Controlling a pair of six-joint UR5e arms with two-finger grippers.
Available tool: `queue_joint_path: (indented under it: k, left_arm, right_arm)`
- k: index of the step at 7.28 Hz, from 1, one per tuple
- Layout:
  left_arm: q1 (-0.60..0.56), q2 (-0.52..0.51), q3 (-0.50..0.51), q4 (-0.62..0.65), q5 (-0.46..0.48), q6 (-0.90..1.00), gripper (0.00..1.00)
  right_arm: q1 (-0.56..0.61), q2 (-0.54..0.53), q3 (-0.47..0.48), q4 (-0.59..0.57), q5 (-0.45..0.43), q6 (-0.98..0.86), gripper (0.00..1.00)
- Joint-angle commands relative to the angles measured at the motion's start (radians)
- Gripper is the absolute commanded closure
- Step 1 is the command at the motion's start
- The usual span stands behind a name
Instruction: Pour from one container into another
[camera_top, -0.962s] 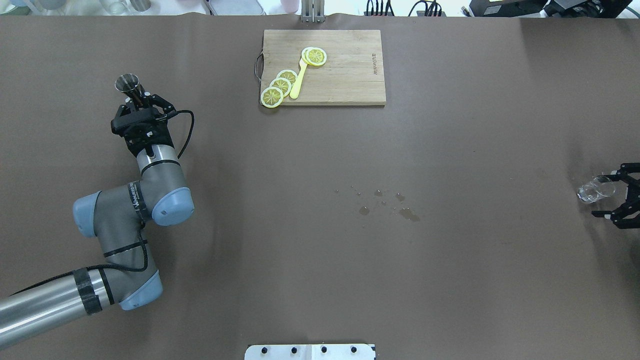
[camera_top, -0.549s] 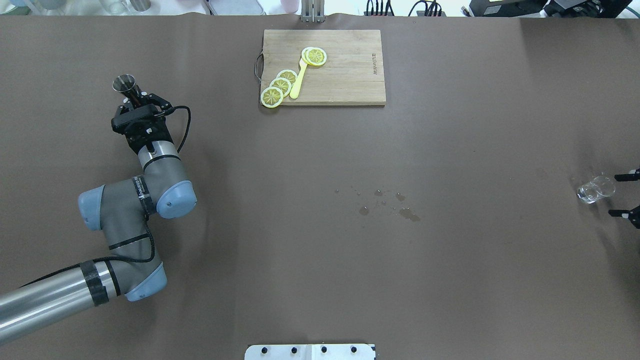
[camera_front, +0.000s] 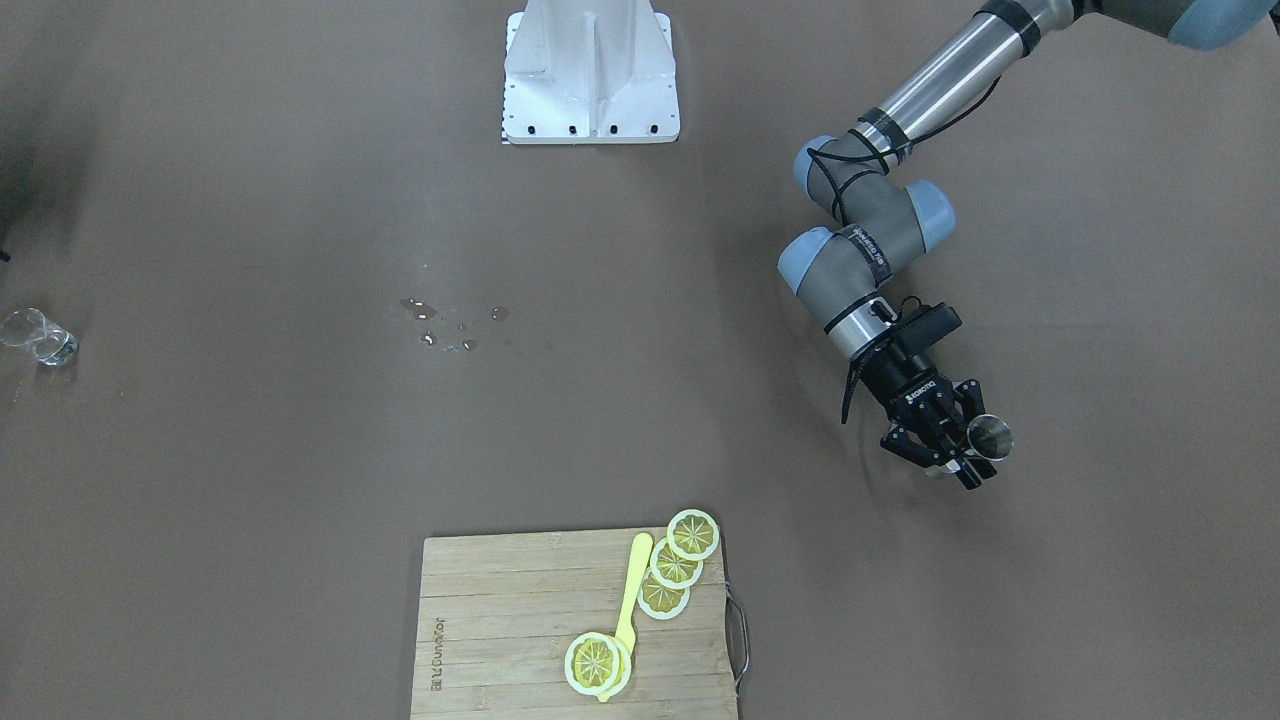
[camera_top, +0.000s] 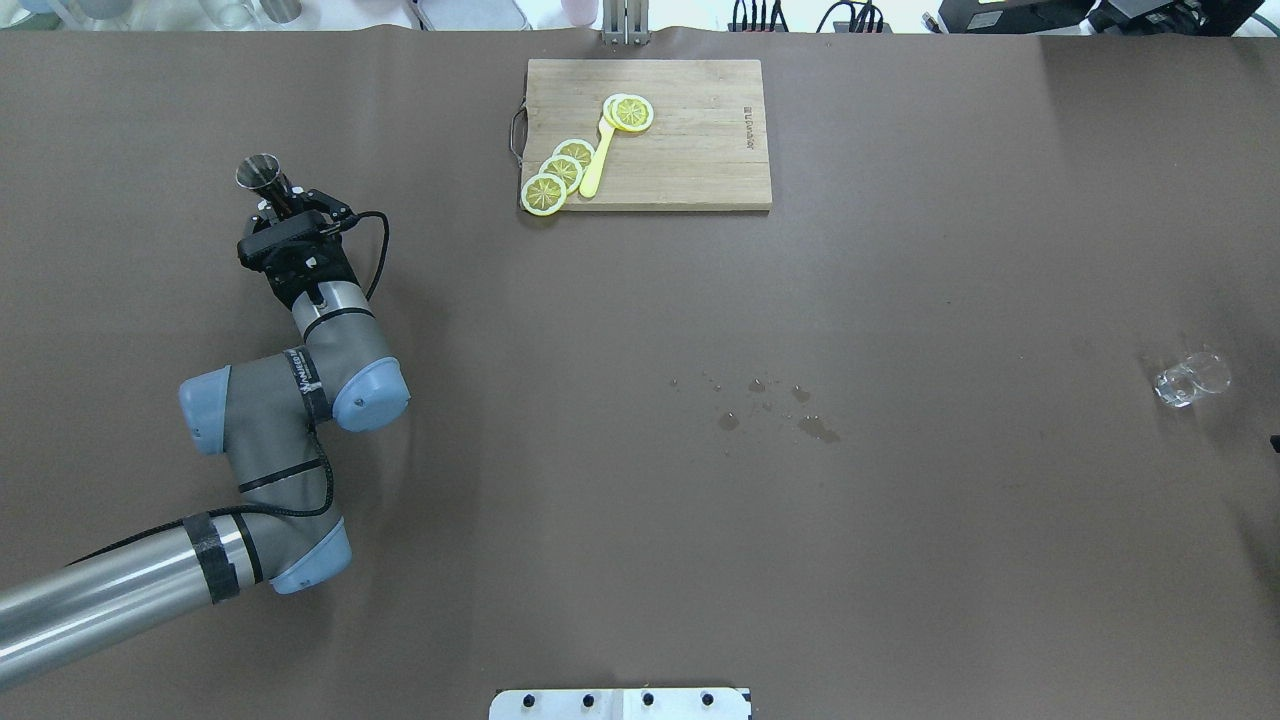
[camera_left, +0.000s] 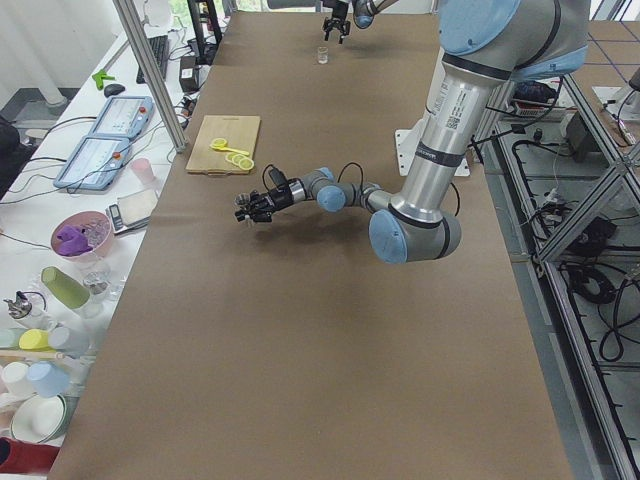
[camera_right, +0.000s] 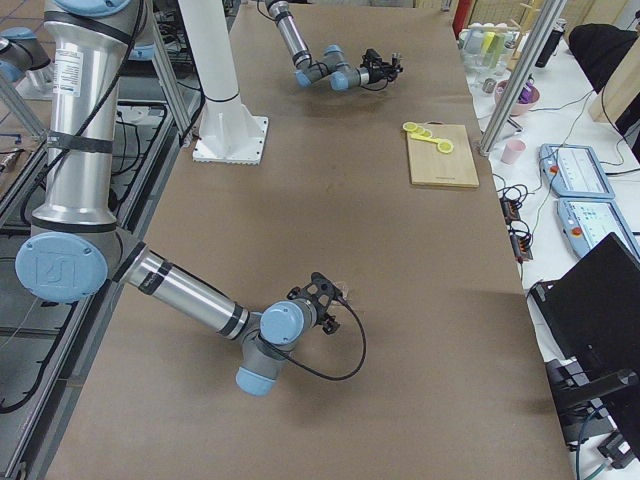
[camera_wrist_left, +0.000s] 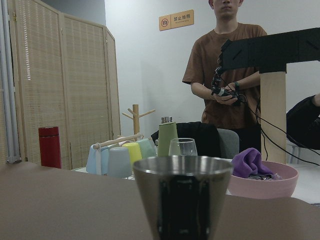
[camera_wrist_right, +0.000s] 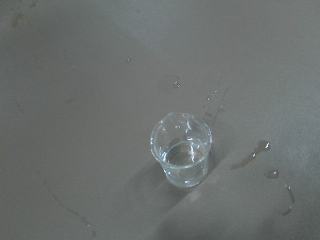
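Observation:
A small metal cup (camera_top: 258, 172) stands up from my left gripper (camera_top: 280, 198), which is shut on its lower part at the table's far left. The front-facing view shows the same cup (camera_front: 990, 437) at the fingertips of that gripper (camera_front: 962, 462). In the left wrist view the cup (camera_wrist_left: 182, 195) fills the lower middle, upright. A clear glass (camera_top: 1190, 379) holding a little water stands alone near the right edge. The right wrist view looks down on the glass (camera_wrist_right: 182, 150) with no fingers showing. My right gripper (camera_right: 322, 289) appears only in the side views, and it is open.
A wooden cutting board (camera_top: 690, 160) with lemon slices (camera_top: 560, 170) and a yellow utensil lies at the far centre. Water drops (camera_top: 780, 405) spot the table's middle. The white base plate (camera_top: 620, 703) sits at the near edge. A person stands beyond the table's far side.
My right gripper, open beside the glass, pulled back to the right and left the overhead view; the glass stayed put. My left arm shifted slightly right with the metal cup.

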Motion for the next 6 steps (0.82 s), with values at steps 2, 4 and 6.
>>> queue_joint_path:
  k: [2, 4, 6]
  left_arm:
    - [0.007, -0.017, 0.009, 0.003, 0.001, -0.008, 1.0]
    - [0.018, -0.024, 0.011, 0.003, 0.005, -0.006, 1.0]
    - [0.026, -0.041, 0.011, 0.004, 0.003, 0.0, 1.0]
  right_arm:
    - [0.041, -0.034, 0.036, -0.173, 0.041, 0.02, 0.0]
    - [0.047, -0.053, 0.038, -0.253, -0.003, 0.018, 0.0]
    - [0.074, -0.053, 0.093, -0.397, -0.113, 0.018, 0.0]
